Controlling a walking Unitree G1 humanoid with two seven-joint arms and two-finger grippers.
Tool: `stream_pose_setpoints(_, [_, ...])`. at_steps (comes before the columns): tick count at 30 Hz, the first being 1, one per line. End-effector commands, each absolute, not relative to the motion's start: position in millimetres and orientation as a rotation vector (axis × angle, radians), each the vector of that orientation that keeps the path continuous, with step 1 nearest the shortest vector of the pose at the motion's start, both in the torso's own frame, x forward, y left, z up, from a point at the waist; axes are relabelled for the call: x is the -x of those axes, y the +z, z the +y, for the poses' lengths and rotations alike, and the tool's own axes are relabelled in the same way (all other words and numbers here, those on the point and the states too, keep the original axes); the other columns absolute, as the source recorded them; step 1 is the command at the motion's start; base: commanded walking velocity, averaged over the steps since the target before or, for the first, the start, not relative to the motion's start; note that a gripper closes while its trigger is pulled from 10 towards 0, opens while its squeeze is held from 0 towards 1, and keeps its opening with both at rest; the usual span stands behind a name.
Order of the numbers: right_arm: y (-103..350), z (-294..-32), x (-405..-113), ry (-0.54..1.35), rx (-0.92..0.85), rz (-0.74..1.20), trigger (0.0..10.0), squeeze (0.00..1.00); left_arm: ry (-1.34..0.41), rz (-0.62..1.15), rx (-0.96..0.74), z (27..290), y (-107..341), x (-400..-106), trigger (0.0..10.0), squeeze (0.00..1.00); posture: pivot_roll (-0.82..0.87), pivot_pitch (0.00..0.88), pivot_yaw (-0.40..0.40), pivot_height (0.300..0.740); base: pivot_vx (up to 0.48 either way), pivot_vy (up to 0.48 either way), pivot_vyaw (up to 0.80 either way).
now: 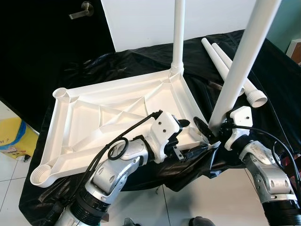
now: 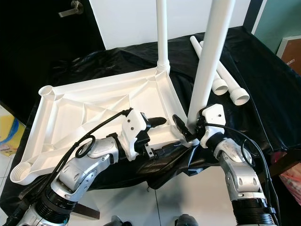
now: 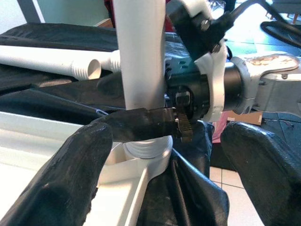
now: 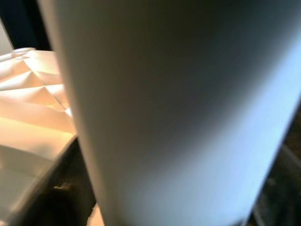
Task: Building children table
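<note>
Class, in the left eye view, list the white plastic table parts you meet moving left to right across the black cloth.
Upturned white plastic tabletop → upright white leg at its far corner → tilted white leg in the right gripper → two loose white legs lying on the black cloth.

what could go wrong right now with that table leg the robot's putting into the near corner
1. The leg leans noticeably while the right end effector grips it low, near the corner socket. Turned at that angle, its threads may cross or jam.
2. The upturned tabletop overhangs the edge of the black-covered table. Downward force at that corner could tip or slide it.
3. The left end effector sits open beside the socket, close to the right one, so they may collide.
</note>
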State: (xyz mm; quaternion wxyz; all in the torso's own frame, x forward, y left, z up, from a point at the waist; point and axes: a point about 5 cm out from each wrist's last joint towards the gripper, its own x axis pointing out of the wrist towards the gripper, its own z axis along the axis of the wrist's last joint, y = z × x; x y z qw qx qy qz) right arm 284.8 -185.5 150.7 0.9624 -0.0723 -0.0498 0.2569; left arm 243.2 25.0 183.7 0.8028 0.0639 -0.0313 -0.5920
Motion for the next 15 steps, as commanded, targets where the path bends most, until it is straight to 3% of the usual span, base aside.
stream_pose_setpoints(1, [147.7,-184.9,-287.7,0.559,0.148,-0.078,3.5,0.00,-1.343,-0.047,-0.150,24.8,181.1,-240.2,10.0,0.00,-0.17,0.080,0.098,0.740,0.000,0.000,0.00])
stream_pose_setpoints(3, [147.7,-184.9,-287.7,0.559,0.148,-0.078,3.5,0.00,-1.343,-0.047,-0.150,24.8,181.1,-240.2,10.0,0.00,-0.17,0.080,0.098,0.740,0.000,0.000,0.00])
stream_pose_setpoints(4, [146.8,-186.6,-289.4,0.575,0.147,-0.071,0.4,0.00,-1.341,-0.047,-0.151,24.9,181.3,-240.4,10.0,0.00,-0.17,0.081,0.098,0.740,0.000,0.000,0.00])
stream_pose_setpoints(5, [146.1,-188.5,-290.3,0.588,0.144,-0.066,0.0,0.00,-1.339,-0.048,-0.152,25.1,181.5,-240.5,10.0,0.00,-0.16,0.081,0.098,0.740,0.000,0.000,0.00])
stream_pose_setpoints(15, [142.1,-196.5,-291.3,0.587,0.122,-0.046,0.0,0.00,-1.334,-0.047,-0.155,26.2,182.1,-240.8,10.0,0.00,-0.16,0.085,0.098,0.740,0.000,0.000,0.00])
